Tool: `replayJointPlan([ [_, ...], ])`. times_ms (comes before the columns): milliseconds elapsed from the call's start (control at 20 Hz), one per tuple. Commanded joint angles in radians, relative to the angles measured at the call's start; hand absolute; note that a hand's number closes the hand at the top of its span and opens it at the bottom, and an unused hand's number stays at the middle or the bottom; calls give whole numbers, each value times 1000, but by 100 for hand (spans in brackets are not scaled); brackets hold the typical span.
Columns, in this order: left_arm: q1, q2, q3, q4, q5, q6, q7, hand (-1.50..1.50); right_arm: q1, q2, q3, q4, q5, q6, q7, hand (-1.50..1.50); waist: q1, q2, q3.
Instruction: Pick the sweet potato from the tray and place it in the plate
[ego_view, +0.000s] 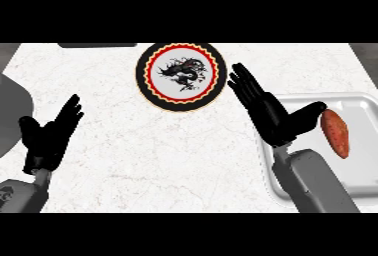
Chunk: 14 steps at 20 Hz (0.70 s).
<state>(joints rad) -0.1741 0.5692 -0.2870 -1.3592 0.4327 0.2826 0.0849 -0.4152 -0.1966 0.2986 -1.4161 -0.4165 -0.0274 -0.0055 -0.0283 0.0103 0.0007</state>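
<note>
sweet potato (336, 133) | lengthwise up-down in tray (362, 185) | right hand (269, 112) spread beside | left hand (46, 135) spread

White marbled counter (184, 160), glossy tray (362, 180)

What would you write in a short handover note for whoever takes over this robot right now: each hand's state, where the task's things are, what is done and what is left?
Left hand: open, resting at the view's left, holding nothing.
Right hand: open, over the tray's left edge, thumb toward the sweet potato, not gripping it.
Sweet potato: lies in the white tray at the right.
Plate: at the counter's far middle, nothing on it.
Done: nothing picked yet.
Left: grasp the sweet potato, carry it to the plate, release.
</note>
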Motion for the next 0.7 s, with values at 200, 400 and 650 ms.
replayJointPlan([
  [200, 75, 131, 35, -28, -140, 39, -140, 0, 56, -116, -458, -21, -355, -2, 16, -150, 1, -24, 6],
  [400, 141, 101, 3, -30, -175, 60, -202, 0, 108, -288, -577, 91, -111, -236, -83, -150, 6, -15, -1],
  [650, 245, 98, 17, -73, -186, 70, -272, 0, 254, -196, -686, -55, -169, -316, -187, -150, 16, -19, -1],
])
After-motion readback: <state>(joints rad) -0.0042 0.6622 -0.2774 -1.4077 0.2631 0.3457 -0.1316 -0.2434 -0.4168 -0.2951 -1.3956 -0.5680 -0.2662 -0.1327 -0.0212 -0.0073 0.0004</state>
